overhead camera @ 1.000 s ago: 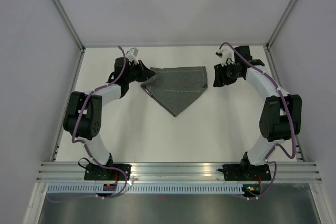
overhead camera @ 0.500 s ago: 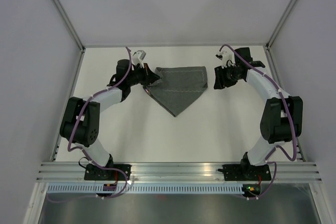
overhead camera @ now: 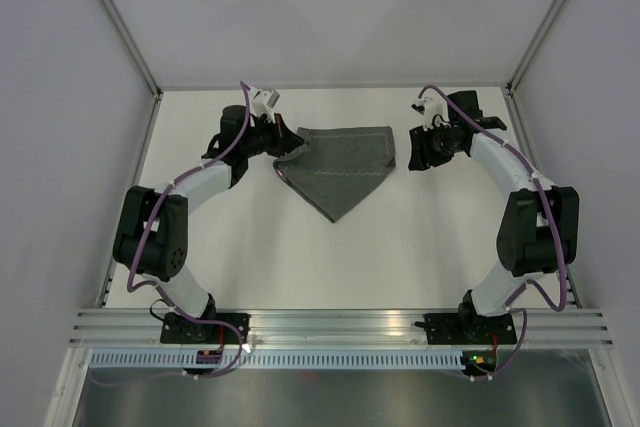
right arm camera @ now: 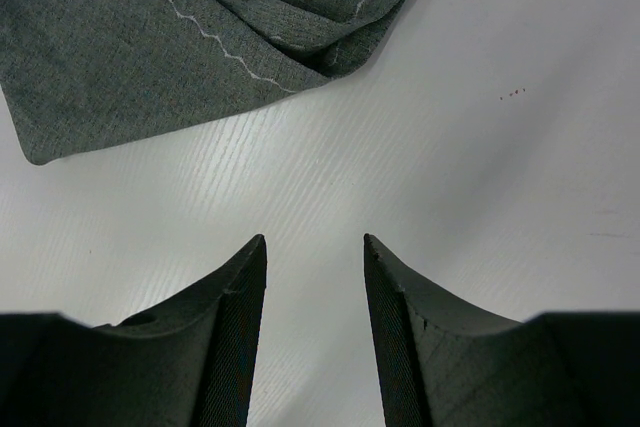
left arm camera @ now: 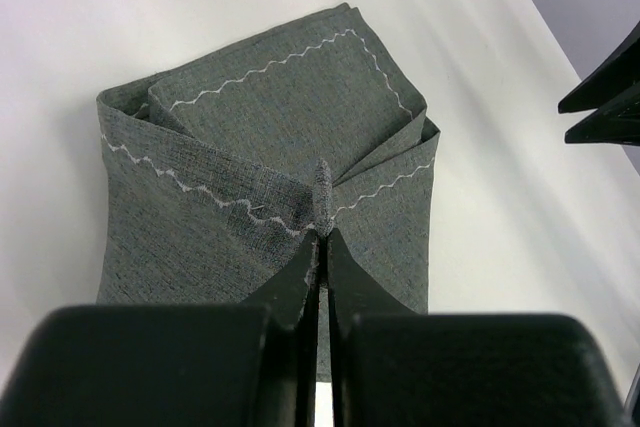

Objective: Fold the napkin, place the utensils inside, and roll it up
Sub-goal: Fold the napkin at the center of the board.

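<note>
Napkin (overhead camera: 345,172) lies folded at the far centre of the table (overhead camera: 300,257), its point toward the bases. Left gripper (left arm camera: 322,237) is clamped on a raised fold at the napkin's left corner. Right gripper (right arm camera: 313,247) is parted and empty, just off the right corner.

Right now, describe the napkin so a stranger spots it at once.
On the white table, look near the far edge between the left arm and the right arm. The napkin lies folded to a point facing the near edge, its left side pinched in the left jaws. It's the only cloth: dark grey with pale zigzag stitching.
</note>
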`<state>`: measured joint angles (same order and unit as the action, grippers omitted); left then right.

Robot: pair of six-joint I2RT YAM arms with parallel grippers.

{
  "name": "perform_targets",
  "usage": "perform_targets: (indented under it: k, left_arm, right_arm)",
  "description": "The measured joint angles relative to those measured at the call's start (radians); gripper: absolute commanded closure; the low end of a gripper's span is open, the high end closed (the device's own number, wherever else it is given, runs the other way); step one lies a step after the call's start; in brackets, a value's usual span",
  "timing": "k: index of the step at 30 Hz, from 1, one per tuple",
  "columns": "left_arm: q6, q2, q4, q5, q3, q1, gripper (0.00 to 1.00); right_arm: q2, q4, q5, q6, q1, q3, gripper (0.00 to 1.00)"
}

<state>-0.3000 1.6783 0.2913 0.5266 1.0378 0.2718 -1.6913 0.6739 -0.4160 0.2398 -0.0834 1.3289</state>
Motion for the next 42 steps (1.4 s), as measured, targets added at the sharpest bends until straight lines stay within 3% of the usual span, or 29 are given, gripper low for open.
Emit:
perform_targets:
  k: [21, 37, 42]
  left_arm:
    - [0.048, 0.05, -0.037, 0.13, -0.005, 0.055, 0.98]
    - [0.064, 0.139, -0.077, 0.138, -0.075, 0.117, 0.97]
    - [0.071, 0.139, -0.077, 0.137, -0.09, 0.123, 0.87]
  right_arm:
    - [0.011, 0.0, 0.006, 0.001, -0.019, -0.018, 0.5]
    - [0.011, -0.005, 0.027, 0.0, -0.053, -0.018, 0.5]
    - [0.008, -0.008, 0.033, 0.0, -0.062, -0.018, 0.5]
